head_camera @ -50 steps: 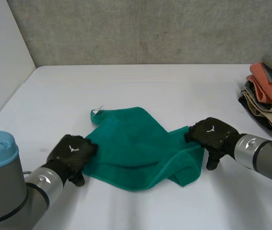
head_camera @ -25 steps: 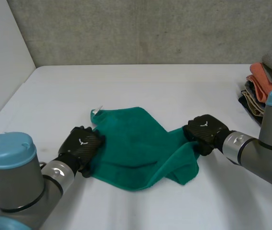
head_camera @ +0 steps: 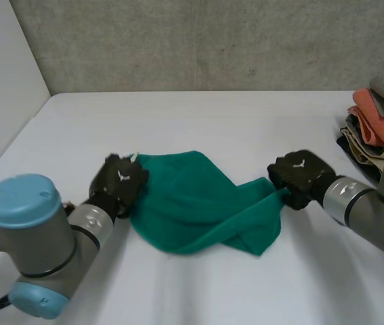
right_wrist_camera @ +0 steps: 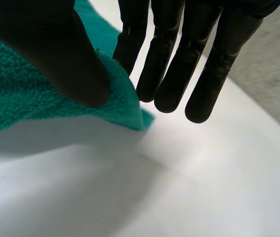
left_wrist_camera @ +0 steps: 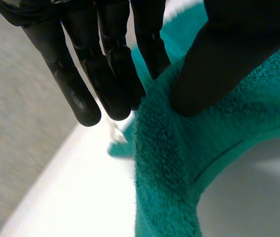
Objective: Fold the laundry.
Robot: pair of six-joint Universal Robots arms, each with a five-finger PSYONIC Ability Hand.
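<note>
White table in front of a bare concrete wall, with a stack of clothes off at the right edge. The green towel sits crumpled mid-table, nearer the robot. The left hand pinches its left edge by the little tag, thumb against straight fingers. The right hand pinches the right corner the same way. Looks like the spread-it-flat step to me. I'd lift both ends together and pull apart evenly so the bunched middle opens out, since those shallow pinches could slip.
</note>
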